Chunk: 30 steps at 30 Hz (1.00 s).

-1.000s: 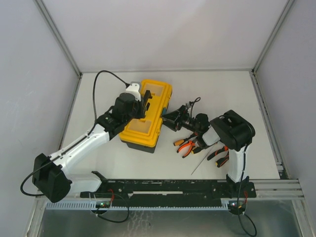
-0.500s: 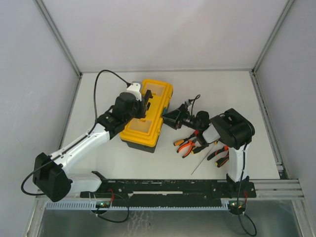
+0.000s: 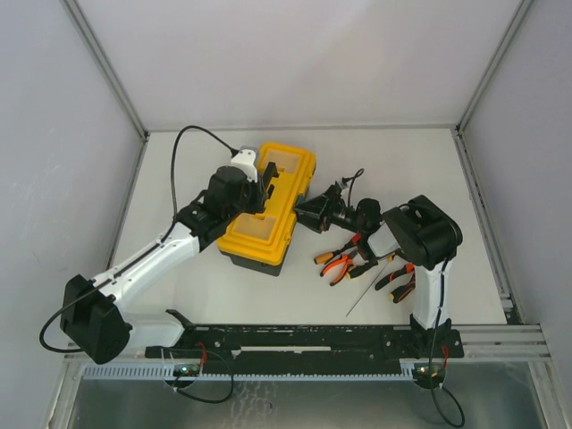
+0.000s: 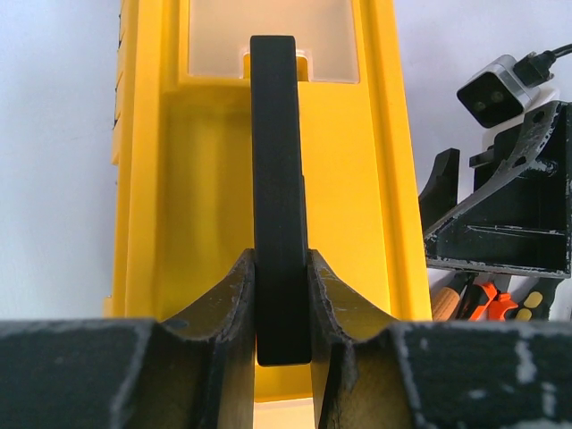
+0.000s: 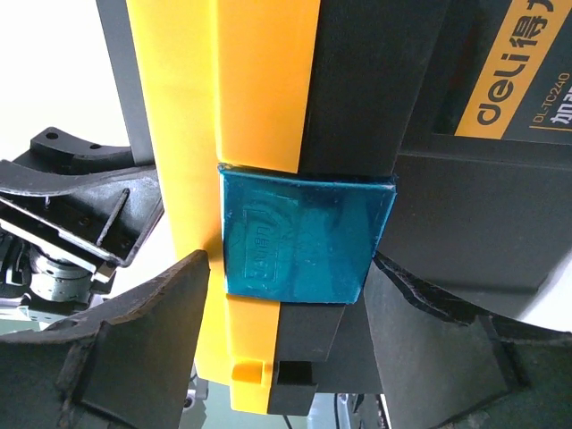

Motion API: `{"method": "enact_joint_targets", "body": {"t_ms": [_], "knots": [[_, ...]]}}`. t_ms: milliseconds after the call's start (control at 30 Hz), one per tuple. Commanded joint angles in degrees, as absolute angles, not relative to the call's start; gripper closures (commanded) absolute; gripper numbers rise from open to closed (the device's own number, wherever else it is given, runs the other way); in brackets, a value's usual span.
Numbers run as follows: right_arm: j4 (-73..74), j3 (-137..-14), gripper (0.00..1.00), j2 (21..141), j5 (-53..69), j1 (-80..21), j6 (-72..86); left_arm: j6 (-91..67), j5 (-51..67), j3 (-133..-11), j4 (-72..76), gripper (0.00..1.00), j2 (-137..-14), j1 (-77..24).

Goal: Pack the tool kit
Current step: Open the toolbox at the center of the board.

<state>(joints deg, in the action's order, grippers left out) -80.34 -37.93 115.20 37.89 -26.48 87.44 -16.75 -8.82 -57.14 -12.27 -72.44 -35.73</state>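
Orange "deli" label [image 5: 511, 76] on toolbox [image 5: 465, 210]

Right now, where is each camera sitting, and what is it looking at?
Top camera: above and behind, looking down at the toolbox and pliers; left arm and right arm show.
Left wrist: on the left arm, looking along the yellow lid; left fingers clamp the black handle.
Right wrist: on the right arm, facing the toolbox's front; right fingers flank the teal latch.
Shared: top and left wrist both show the handle.

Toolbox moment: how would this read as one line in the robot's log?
yellow lid closed | left gripper shut on handle | right gripper open around teal latch | pliers on table
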Motion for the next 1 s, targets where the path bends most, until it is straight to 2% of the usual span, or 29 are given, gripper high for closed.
{"method": "enact_joint_targets", "body": {"t_ms": [0, 133, 267, 333, 433, 767, 967], "knots": [[-86.3, -41.7, 0.32, 114.3, 34.8, -26.5, 89.2, -16.5, 5.8, -57.3, -18.1, 1.0, -75.0, -38.0], [-86.3, -42.6, 0.43, 114.7, 34.4, -26.8, 89.8, -16.5, 6.0, -57.2, -18.1, 1.0, -75.1, -38.0], [-86.3, -43.0, 0.67, 114.5, 34.7, -26.7, 90.0, -16.4, 6.5, -57.1, -18.1, 1.0, -75.1, -38.0], [-86.3, -42.9, 0.85, 113.9, 35.2, -26.8, 89.9, -16.3, 6.5, -57.2, -18.1, 1.0, -75.2, -38.0], [-86.3, -42.5, 1.0, 112.9, 35.2, -26.9, 89.6, -16.3, 6.7, -57.3, -18.1, 1.0, -75.4, -38.0], [-85.0, -38.7, 1.0, 109.0, 32.9, -26.6, 86.2, -16.8, 1.6, -58.5, -20.8, 1.0, -76.9, -38.0], [-72.8, -38.4, 1.0, 101.7, 32.1, -27.0, 78.8, -16.9, 0.0, -58.5, -21.5, 1.0, -77.1, -38.0]]}}
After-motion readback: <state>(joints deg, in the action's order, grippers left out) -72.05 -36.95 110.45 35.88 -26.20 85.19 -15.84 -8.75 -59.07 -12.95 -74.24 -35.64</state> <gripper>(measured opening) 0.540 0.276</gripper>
